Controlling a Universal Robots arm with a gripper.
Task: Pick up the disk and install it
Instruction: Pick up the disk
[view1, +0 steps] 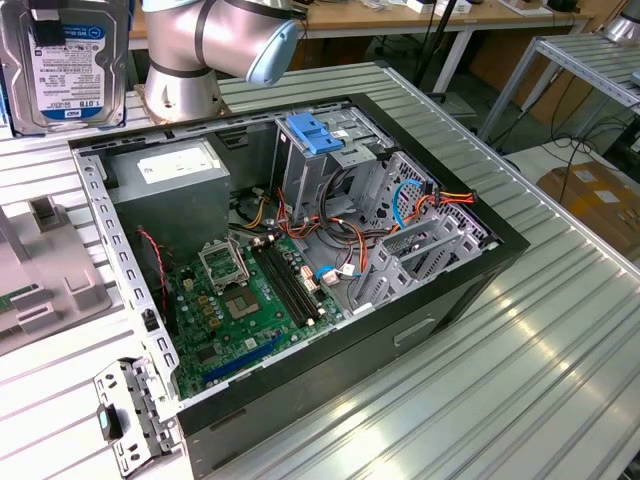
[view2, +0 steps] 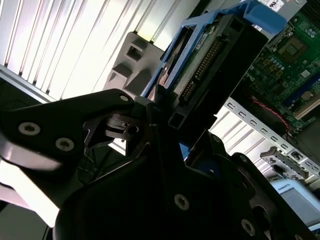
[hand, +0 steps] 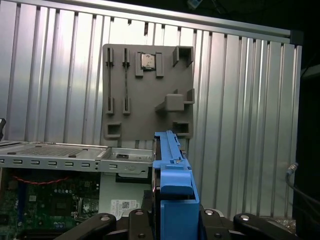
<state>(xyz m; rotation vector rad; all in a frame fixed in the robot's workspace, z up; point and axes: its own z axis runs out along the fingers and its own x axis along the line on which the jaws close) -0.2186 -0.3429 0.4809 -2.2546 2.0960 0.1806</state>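
While the gripper (hand: 172, 220) clamps the disk (view1: 62, 65) by its blue carrier edges, both hang above the grey holder plate (hand: 147, 90). Open computer case (view1: 440, 315) sits alongside.

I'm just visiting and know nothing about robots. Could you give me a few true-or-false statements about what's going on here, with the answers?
1. The computer case lies open, showing a green circuit board. True.
2. The gripper holds the disk. True.
3. The disk sits installed inside the computer case. False: the gripper holds it up outside the case.
4. The blue bracket lies flat on the circuit board. False: it tops the tall metal cage.
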